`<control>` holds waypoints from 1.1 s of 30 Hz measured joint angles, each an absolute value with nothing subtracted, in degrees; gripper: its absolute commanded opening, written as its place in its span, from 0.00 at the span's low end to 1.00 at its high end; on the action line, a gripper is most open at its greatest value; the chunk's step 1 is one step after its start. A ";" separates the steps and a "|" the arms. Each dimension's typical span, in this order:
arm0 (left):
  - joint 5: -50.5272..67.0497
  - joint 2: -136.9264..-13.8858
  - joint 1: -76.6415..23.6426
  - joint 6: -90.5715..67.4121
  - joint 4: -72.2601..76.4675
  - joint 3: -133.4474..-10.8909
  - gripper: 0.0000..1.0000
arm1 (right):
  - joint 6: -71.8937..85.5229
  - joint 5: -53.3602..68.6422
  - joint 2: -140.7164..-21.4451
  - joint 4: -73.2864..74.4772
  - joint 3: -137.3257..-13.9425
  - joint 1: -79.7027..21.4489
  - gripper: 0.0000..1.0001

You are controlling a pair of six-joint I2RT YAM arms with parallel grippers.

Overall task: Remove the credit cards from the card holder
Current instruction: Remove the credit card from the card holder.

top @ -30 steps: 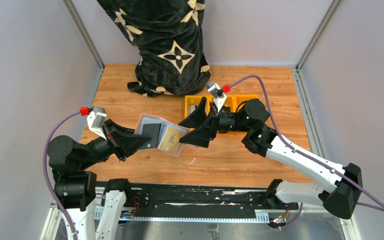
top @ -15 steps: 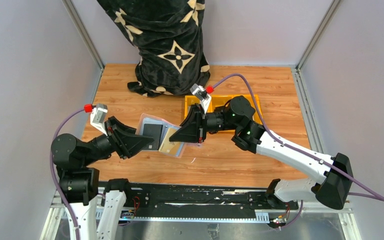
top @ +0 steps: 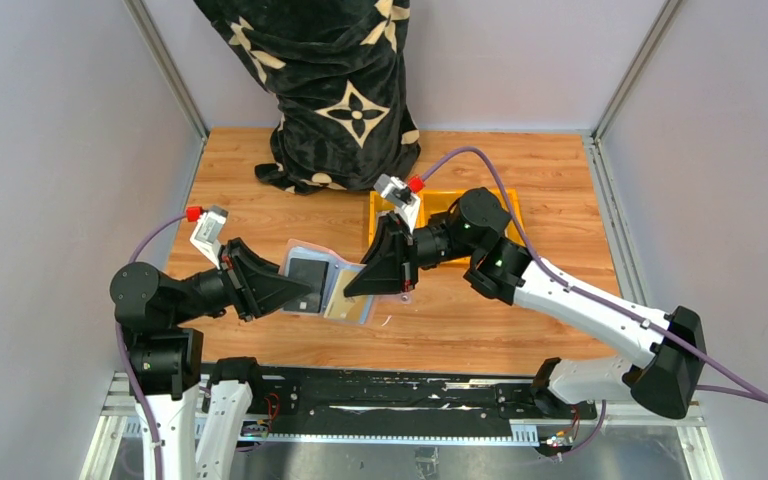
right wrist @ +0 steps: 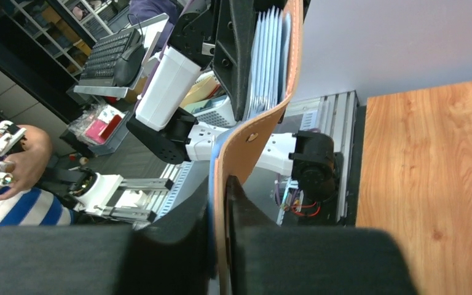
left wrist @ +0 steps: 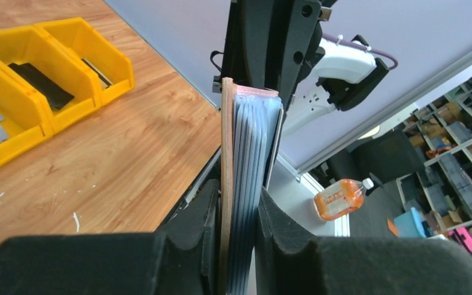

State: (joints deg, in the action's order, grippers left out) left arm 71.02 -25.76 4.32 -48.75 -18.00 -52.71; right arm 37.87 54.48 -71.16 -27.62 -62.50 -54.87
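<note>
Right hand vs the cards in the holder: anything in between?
Yes. The right hand is shut on the right half of the card holder, over the gold card in its sleeve. The black card lies past it, in the other half, which the left hand clamps.

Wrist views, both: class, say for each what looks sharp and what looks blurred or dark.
Left wrist view: the left gripper is a dark, soft mass at the bottom; the credit cards in the card holder look crisp. Right wrist view: the right gripper is dark and blurred; the table grain is sharp.
</note>
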 measured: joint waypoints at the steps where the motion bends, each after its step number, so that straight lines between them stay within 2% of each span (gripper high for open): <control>1: 71.37 -25.71 4.32 -48.73 -18.02 -52.71 0.11 | 37.58 54.63 -71.26 -27.03 -62.59 -54.87 0.30; 4: 71.57 -25.71 4.32 -48.75 -18.13 -52.71 0.06 | 34.96 55.00 -71.64 -22.72 -64.60 -54.65 0.47; 6: 71.33 -25.74 4.32 -48.38 -18.41 -52.71 0.04 | 33.19 54.52 -71.46 -19.57 -66.15 -54.13 0.54; 9: 69.76 -25.74 4.32 -47.09 -19.84 -53.08 0.04 | 30.39 49.95 -69.38 -13.26 -67.53 -50.87 0.54; 13: 63.70 -25.69 4.32 -44.56 -22.68 -54.04 0.06 | 27.94 36.42 -63.29 -5.87 -67.79 -47.75 0.55; 19: 55.90 -24.71 4.32 -42.33 -24.34 -54.22 0.09 | 30.74 30.89 -57.41 -10.44 -67.77 -49.71 0.53; 24: 53.49 -24.64 4.32 -42.13 -24.53 -54.22 0.13 | 36.56 34.37 -65.17 -19.03 -67.83 -56.18 0.52; 29: 53.28 -24.64 4.32 -42.15 -24.82 -54.19 0.14 | 39.09 35.66 -74.00 -19.27 -67.83 -58.59 0.52; 33: 53.76 -24.67 4.36 -43.70 -24.01 -53.84 0.18 | 40.01 36.18 -75.81 -19.70 -67.83 -59.00 0.52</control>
